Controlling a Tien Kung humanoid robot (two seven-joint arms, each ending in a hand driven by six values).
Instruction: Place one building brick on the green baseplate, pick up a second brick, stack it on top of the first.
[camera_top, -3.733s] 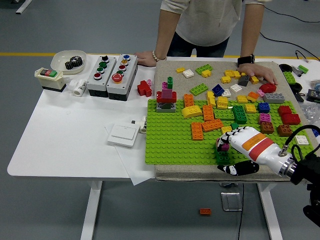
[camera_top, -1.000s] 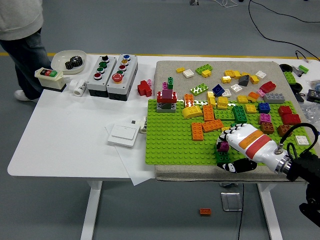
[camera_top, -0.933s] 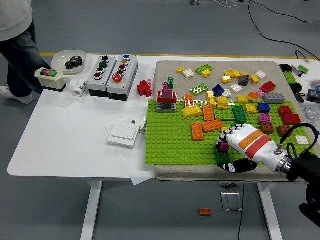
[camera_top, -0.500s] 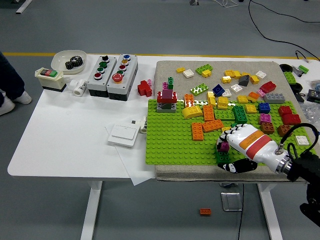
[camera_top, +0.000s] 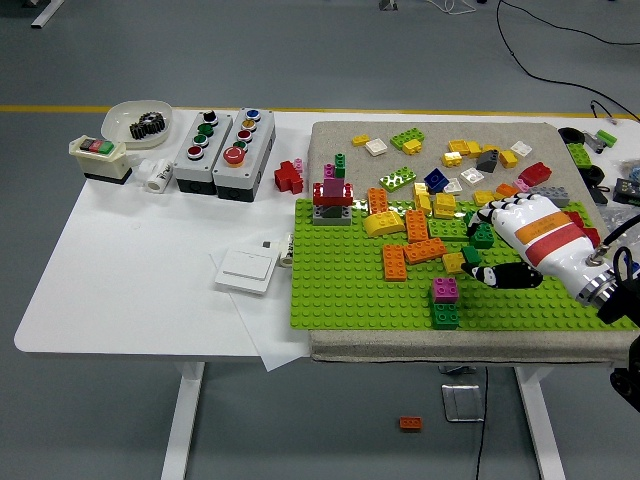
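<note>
Your right hand (camera_top: 500, 243) is hovering over the right part of the green baseplate (camera_top: 340, 285), reaching in from the right edge, with its white fingers (camera_top: 488, 216) loosely curled and its dark thumb (camera_top: 490, 276) spread below them; it is gripping nothing. The pink brick (camera_top: 445, 290) is sitting on top of the dark green brick (camera_top: 446, 316) near the baseplate's front edge, and the two are forming a small stack. That stack is lying below and to the left of your hand, clear of the fingers, with bare green studs showing between the thumb and the pink brick. Just under your fingertips a green brick (camera_top: 483, 237) is sitting on the baseplate, and a yellow brick (camera_top: 453, 262) is lying just beside the thumb; you cannot tell whether the hand is touching either one. Further left, orange bricks (camera_top: 394, 262) are resting on the baseplate, and a red, pink and grey tower (camera_top: 333, 196) is standing at its far left corner. Loose bricks of many colours (camera_top: 470, 160) are lying scattered on the beige mat (camera_top: 330, 138) beyond the baseplate. Two button boxes (camera_top: 222, 152) and a white switch (camera_top: 246, 270) are resting on the white surface (camera_top: 120, 270) to the left.
</note>
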